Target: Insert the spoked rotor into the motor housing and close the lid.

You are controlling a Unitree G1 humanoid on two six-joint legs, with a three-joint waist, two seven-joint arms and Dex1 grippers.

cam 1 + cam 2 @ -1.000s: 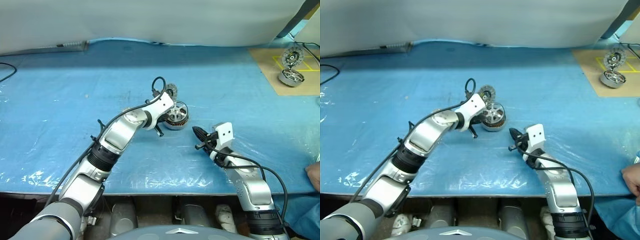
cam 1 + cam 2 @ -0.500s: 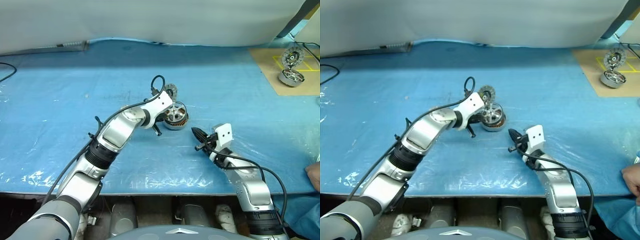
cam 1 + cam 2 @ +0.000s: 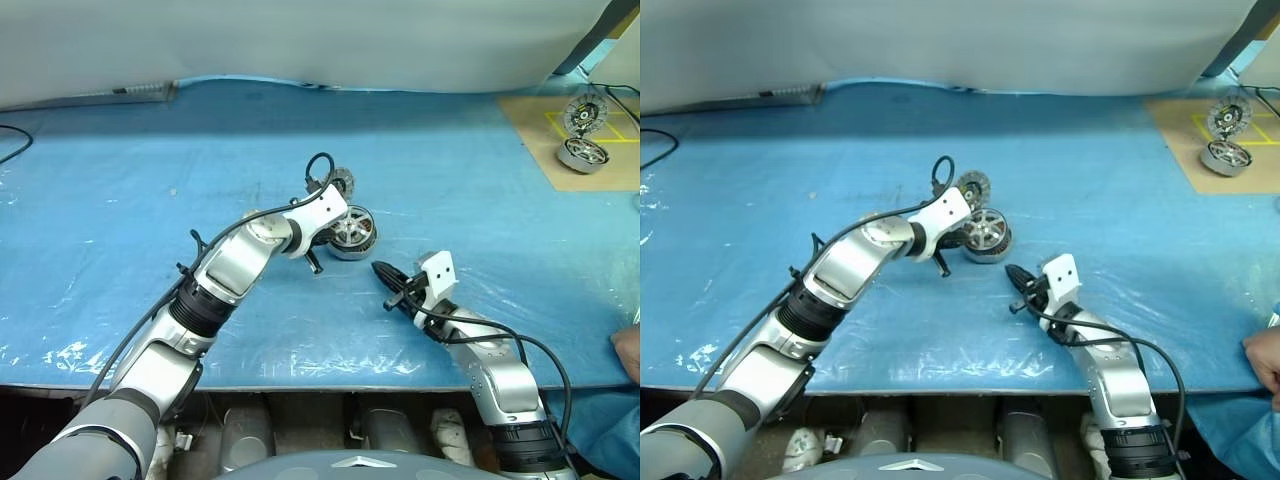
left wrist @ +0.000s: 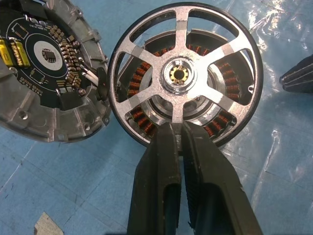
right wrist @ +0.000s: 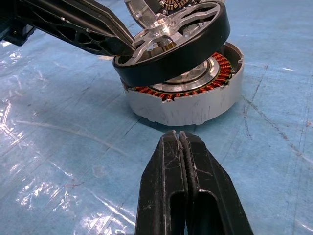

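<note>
I am seeing the left end effector (image 4: 177,132) pinching a spoke of the spoked rotor (image 4: 186,78), holding it tilted over the motor housing (image 5: 195,100) near the middle of the blue-covered counter (image 3: 150,180). The lid (image 4: 46,68) is lying swung open at the housing's 9 o'clock in the left wrist view. The right end effector (image 5: 180,139), fingers pressed together and empty, is hovering near the housing, not touching.
</note>
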